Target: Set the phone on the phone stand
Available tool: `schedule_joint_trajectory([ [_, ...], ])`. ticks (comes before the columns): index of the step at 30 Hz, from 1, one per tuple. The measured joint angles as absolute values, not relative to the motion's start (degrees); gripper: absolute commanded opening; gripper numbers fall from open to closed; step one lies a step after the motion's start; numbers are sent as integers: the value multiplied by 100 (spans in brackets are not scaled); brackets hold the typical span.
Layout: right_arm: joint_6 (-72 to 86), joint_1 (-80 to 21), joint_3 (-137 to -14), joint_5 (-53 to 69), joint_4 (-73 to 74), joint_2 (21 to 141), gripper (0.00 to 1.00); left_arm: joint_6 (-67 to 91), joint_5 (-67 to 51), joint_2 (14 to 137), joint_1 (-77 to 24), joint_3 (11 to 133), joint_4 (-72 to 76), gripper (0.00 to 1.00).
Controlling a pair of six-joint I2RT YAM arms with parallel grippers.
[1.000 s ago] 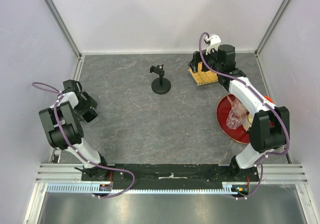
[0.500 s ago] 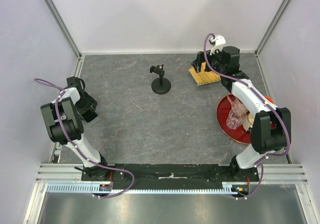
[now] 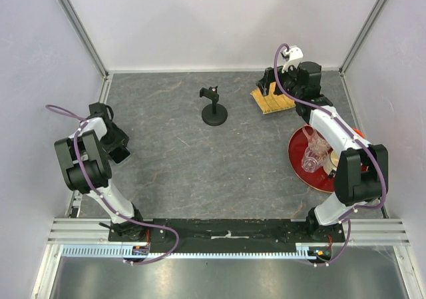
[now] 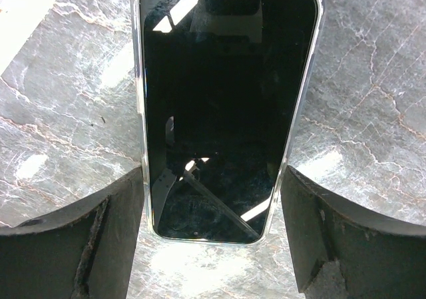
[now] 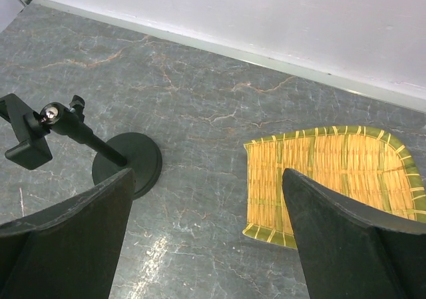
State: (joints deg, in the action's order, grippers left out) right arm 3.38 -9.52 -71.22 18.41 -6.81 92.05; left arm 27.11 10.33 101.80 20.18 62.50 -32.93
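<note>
Top view: black phone stand (image 3: 213, 107) with a round disc base, thin post and clip cradle stands upright toward the far edge of the grey marbled table (image 3: 186, 172), about mid-width. Left gripper (image 3: 118, 151) sits low by the table's left edge, well apart from the stand. Right gripper (image 3: 267, 84) hangs over a yellow woven mat (image 3: 271, 102) near the far right corner. Round red plate (image 3: 293, 154) by the right edge carries a clear glass piece (image 3: 313, 154).

Left wrist view: thin black rectangular phone (image 4: 219, 106) lies flat on the table, screen up, its near end between the two fingers (image 4: 100, 239) — they sit right against its long edges, actual squeeze cannot be told.

Right wrist view: jaws spread wide, nothing between them — stand on the left, mat on the right.
</note>
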Motion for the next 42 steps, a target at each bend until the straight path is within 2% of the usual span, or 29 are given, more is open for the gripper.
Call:
schedule_joint_trajectory([
  [8,338,-952,-7122,1839,-681,9188,98,2602,937,9880,2018,5900,-2926,2],
  [18,355,-950,-7122,1841,-687,9188,98,2615,84,8552,2005,4998,-2386,2],
  [26,454,-952,-7120,1925,-694,9188,98,2685,-668,7201,1999,4860,-1798,2],
  [30,458,-952,-7120,1949,-694,9188,98,2753,-958,7247,1986,5041,-1885,2],
  [32,458,-952,-7120,1949,-694,9188,98,2749,-1120,7435,1968,5175,-2108,34],
  [33,458,-952,-7120,1949,-694,9188,98,2724,-1203,7553,1946,5245,-2228,95],
  [42,454,-952,-7120,1997,-696,9188,98,1559,-1024,8591,1398,6333,-3527,98],
])
